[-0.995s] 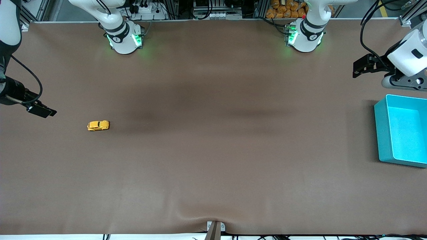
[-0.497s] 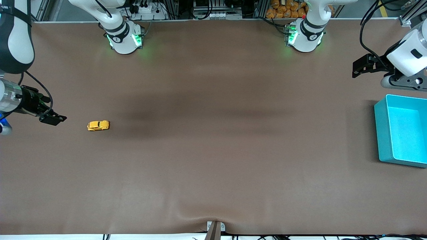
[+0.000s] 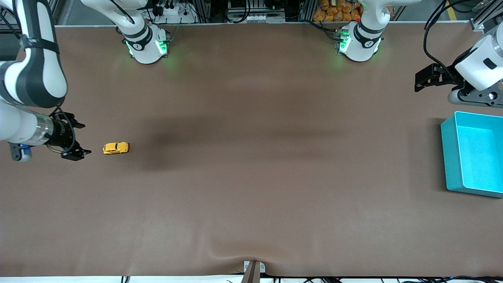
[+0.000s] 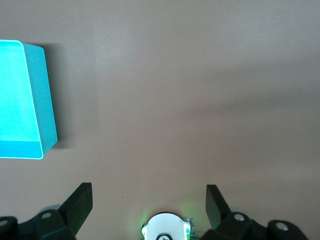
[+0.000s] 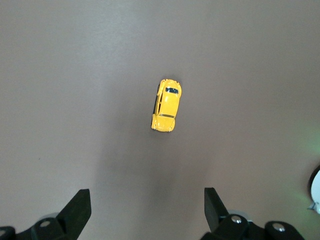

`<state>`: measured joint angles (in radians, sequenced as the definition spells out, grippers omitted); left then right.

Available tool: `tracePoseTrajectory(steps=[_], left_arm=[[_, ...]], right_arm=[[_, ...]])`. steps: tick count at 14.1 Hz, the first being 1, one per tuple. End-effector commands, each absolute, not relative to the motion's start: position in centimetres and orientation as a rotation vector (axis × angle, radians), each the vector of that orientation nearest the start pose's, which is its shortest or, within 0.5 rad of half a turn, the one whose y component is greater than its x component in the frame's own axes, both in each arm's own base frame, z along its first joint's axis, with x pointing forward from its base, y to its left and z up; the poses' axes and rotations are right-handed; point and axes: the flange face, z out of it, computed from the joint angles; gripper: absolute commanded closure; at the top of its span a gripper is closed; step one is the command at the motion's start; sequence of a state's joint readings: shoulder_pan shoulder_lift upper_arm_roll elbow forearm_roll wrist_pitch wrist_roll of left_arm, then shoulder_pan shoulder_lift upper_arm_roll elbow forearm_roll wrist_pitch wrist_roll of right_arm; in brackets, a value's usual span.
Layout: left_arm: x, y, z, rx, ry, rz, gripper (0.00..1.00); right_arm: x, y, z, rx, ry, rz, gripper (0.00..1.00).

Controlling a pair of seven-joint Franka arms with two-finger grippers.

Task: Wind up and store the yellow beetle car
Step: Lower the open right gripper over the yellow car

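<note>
The yellow beetle car point(image 3: 115, 148) stands on its wheels on the brown table, toward the right arm's end. My right gripper point(image 3: 81, 139) hangs much higher than the car, a short gap away on the table-end side, open and empty. In the right wrist view the car point(image 5: 166, 105) lies ahead of the right gripper point(image 5: 147, 200), outside the spread fingers. My left gripper point(image 3: 417, 82) waits open and empty above the table at the left arm's end, near the teal bin point(image 3: 448, 157). The left wrist view shows the left gripper point(image 4: 149, 197) open over bare table, with the bin point(image 4: 44, 100) off to one side.
The two arm bases point(image 3: 147, 47) point(image 3: 359, 45) stand at the table edge farthest from the front camera. The left arm's base point(image 4: 167, 229) also shows in the left wrist view. A small clamp point(image 3: 253, 269) sits at the table's near edge.
The right gripper has swung in from the table's end toward the car and turned to face it. The car and the left arm have stayed put.
</note>
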<state>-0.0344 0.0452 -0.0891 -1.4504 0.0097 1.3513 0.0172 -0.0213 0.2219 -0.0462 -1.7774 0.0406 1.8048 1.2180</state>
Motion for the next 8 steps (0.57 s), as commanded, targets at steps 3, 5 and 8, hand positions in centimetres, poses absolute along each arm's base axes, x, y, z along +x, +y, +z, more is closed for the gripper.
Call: tracePoseTrajectory(steps=[3, 5, 8], left_arm=[[53.9, -7.0, 64.0, -3.132, 0.2, 0.227, 0.0], [53.9, -6.9, 64.0, -3.131, 0.197, 0.227, 0.0], [53.9, -6.9, 64.0, -3.132, 0.198, 0.227, 0.0]], right_arm=[[57.6, -3.3, 36.9, -2.37, 2.136, 0.201, 0.0], [56.7, -3.7, 35.5, -2.35, 2.142, 0.175, 0.0], [56.1, -6.0, 33.5, -2.248, 2.212, 0.136, 0.0]])
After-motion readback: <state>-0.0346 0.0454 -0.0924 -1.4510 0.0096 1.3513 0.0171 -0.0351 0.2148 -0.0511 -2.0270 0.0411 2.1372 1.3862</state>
